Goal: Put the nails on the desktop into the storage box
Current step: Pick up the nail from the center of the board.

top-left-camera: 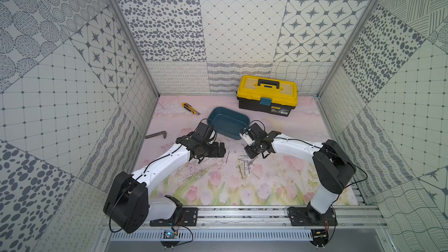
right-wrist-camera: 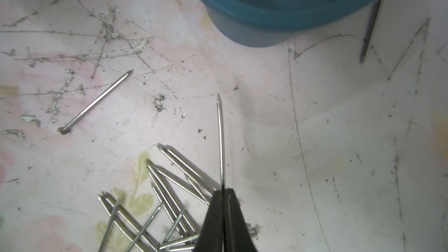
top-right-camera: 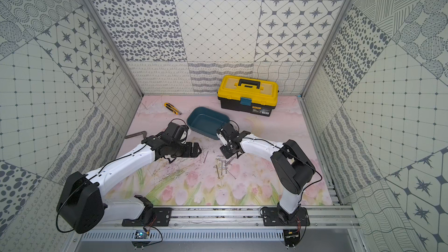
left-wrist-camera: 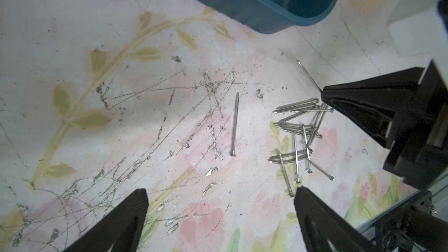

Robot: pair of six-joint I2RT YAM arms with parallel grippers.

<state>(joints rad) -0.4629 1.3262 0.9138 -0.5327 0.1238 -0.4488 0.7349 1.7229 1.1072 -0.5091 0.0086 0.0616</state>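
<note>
Grey nails [top-left-camera: 247, 166] lie in a messy pile on the pink flowery tabletop [top-left-camera: 278, 178], near the front of the blue storage box [top-left-camera: 226, 121] but not in it. The right jaws are pressed together on one nail [right-wrist-camera: 220, 141], right at the edge of the pile, and its sharp tip points toward the box. The left jaws are spread wide, with one lone nail [left-wrist-camera: 234, 127] lying flat just beside them.

grey nails [top-right-camera: 224, 166] lie heaped on the floral tabletop [top-right-camera: 266, 129]. the right hand [top-right-camera: 225, 153] hangs at the heap's far edge, the left hand [top-right-camera: 197, 150] off to its left. the teal storage box [top-right-camera: 206, 123] stands just behind both, a yellow toolbox [top-right-camera: 247, 90] farther back.
</note>
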